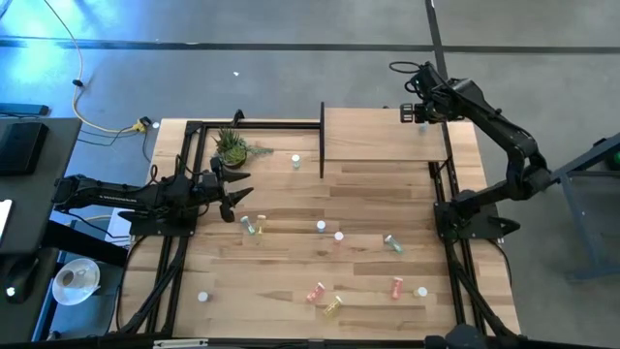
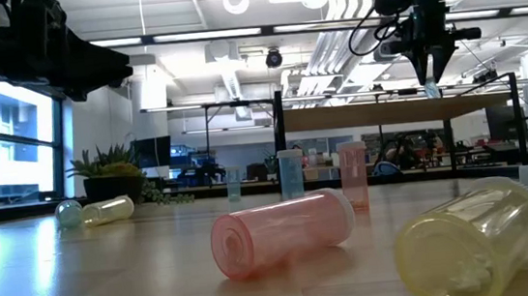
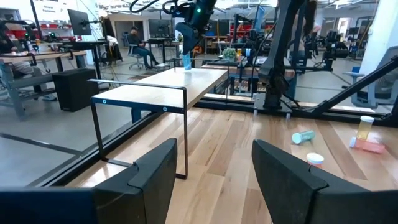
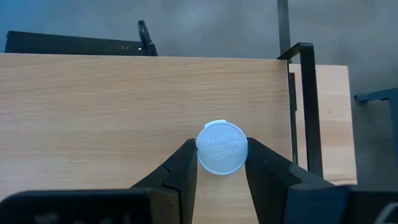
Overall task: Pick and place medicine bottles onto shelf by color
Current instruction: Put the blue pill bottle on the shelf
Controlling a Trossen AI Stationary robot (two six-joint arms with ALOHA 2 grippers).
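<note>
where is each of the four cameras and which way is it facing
High view: overhead, looking straight down; both arms show, right gripper over the shelf.
Low view: at tabletop height, looking level across lying bottles; the right gripper hangs above the shelf.
Left wrist view: looks along the table past the open left gripper toward the shelf.
Right wrist view: looks down on the shelf, fingers clamping a bottle.
Shared: left wrist and low views both show the right gripper holding the bottle above the shelf.

Held bottle (image 4: 222, 147) body under its cap
</note>
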